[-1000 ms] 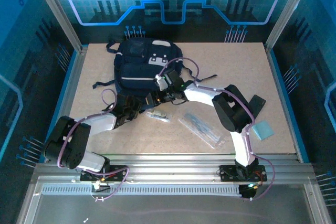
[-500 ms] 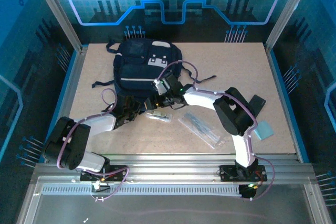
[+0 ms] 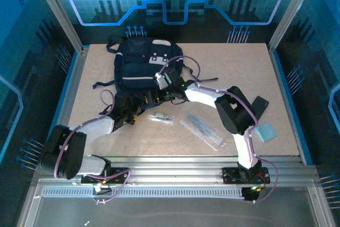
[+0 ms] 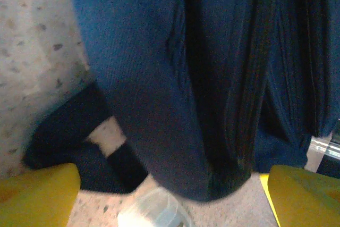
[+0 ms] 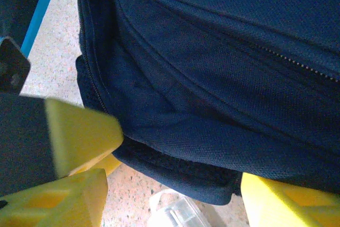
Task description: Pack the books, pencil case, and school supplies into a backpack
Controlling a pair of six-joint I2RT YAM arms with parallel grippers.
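The navy backpack (image 3: 142, 67) lies at the back middle of the table, and its dark fabric (image 4: 159, 78) sits close in front of both wrist cameras. My left gripper (image 3: 129, 111) (image 4: 172, 198) is at the backpack's near edge, open, with the fabric hanging loose between its yellow fingers (image 4: 37, 195). My right gripper (image 3: 159, 97) (image 5: 172, 195) stands open beside it, and the backpack's lower edge (image 5: 180, 168) spans the gap between its fingers. The small pale school supplies (image 3: 160, 118) lie just in front of both grippers. The transparent pencil case (image 3: 204, 130) lies further right. The books are out of view.
A pale blue square (image 3: 264, 131) and a black block (image 3: 260, 104) sit near the right arm. Loose backpack straps (image 3: 103, 84) trail to the left. Metal posts and blue walls fence the table (image 3: 95, 104).
My left gripper has opened wide and let go of the backpack fabric. The backpack has shifted slightly back and left. My right gripper has crept back-left with it.
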